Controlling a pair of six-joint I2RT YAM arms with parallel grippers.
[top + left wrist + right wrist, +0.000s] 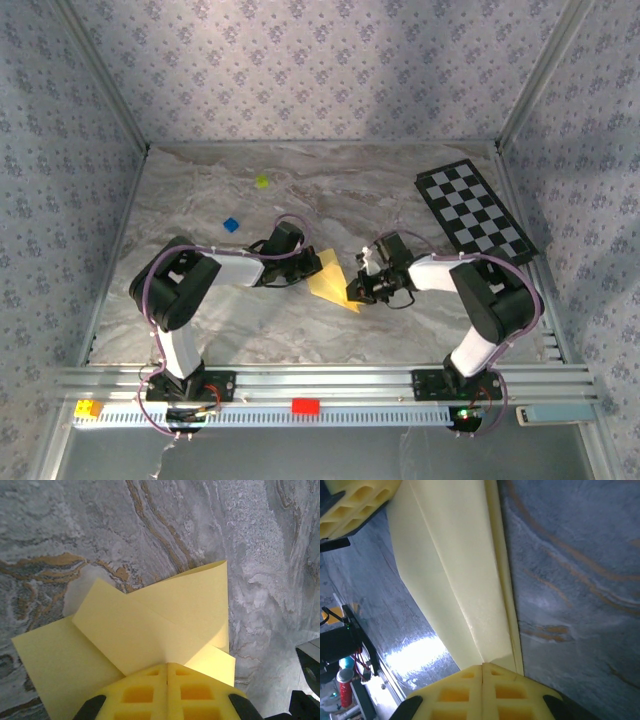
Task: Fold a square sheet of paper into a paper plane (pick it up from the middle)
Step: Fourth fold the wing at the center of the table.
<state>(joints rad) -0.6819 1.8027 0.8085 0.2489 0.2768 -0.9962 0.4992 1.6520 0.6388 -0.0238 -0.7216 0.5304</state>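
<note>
Yellow-padded left tool (pixel 167 666) is right up close, pinched fully shut on the partly folded square sheet of thin yellow paper (pixel 150 625). The right tool (pixel 483 666) is clamped just as tight on the opposite end. The paper lies between them on the grey marbled table (pixel 300 330), well left of the black-and-white checkered board (pixel 475 212). My worry: if the arms pull apart, it tears or creases crooked. A small blue block (pixel 231 225) and a yellow-green block (pixel 262 182) lie farther left of the board, blocking nothing.
</note>
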